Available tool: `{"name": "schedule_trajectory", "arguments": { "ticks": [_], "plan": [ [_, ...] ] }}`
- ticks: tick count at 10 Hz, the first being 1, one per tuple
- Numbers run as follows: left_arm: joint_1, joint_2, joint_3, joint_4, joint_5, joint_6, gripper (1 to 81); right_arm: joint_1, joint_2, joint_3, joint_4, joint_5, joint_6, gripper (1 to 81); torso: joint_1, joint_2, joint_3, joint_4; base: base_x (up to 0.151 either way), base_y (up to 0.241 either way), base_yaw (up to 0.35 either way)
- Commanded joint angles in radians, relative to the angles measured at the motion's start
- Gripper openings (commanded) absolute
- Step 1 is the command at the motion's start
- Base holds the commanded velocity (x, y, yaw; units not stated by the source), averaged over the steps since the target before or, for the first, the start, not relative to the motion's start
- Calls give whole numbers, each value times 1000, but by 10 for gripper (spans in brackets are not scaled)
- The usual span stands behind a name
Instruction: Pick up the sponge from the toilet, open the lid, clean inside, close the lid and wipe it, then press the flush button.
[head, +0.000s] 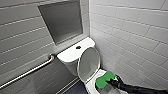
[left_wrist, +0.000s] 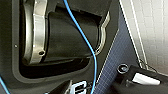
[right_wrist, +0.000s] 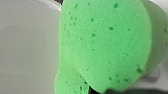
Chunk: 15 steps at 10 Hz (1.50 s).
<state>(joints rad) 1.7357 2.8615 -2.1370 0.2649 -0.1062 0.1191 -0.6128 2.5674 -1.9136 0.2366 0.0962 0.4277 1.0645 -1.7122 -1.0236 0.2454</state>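
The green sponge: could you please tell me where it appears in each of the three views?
Head view: the sponge low, right of centre, in the right gripper, over the toilet bowl.
Left wrist view: robot parts, a blue cable, floor and tiled wall.
Right wrist view: the sponge large and close, against white ceramic.
Shared landmark: the toilet's white ceramic, beside the sponge in head and right wrist views.

One toilet (head: 75, 56), one sponge (head: 104, 79), one flush button (head: 78, 47)
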Motion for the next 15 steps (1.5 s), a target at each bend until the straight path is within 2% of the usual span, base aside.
{"name": "schedule_trajectory", "arguments": {
  "ticks": [1,3,5,6,9,11,12,15],
  "plan": [
    [32,-5,15,8,77,5,811,165,64,-49,13,-97,3,10,0,0,0,0,0,0,0],
    [32,-5,15,8,77,5,811,164,84,-27,6,-122,0,10,0,0,0,0,0,0,0],
    [32,-3,9,8,77,5,811,146,58,114,-29,-116,-3,10,0,0,0,0,0,0,0],
    [32,-2,9,8,77,5,811,132,56,144,-37,-115,-1,10,0,0,0,0,0,0,0],
    [32,-2,8,10,77,7,811,112,88,142,-43,-113,-1,10,0,0,0,0,0,0,0],
    [32,-5,9,8,77,7,811,75,116,78,-43,-113,-3,10,0,0,0,0,0,0,0],
    [32,-5,9,8,77,7,811,50,137,-18,-43,-113,-3,10,0,0,0,0,0,0,0],
    [34,-7,9,8,77,7,811,20,211,-175,-54,-113,-3,10,0,0,0,0,0,0,0]
  ]
}}
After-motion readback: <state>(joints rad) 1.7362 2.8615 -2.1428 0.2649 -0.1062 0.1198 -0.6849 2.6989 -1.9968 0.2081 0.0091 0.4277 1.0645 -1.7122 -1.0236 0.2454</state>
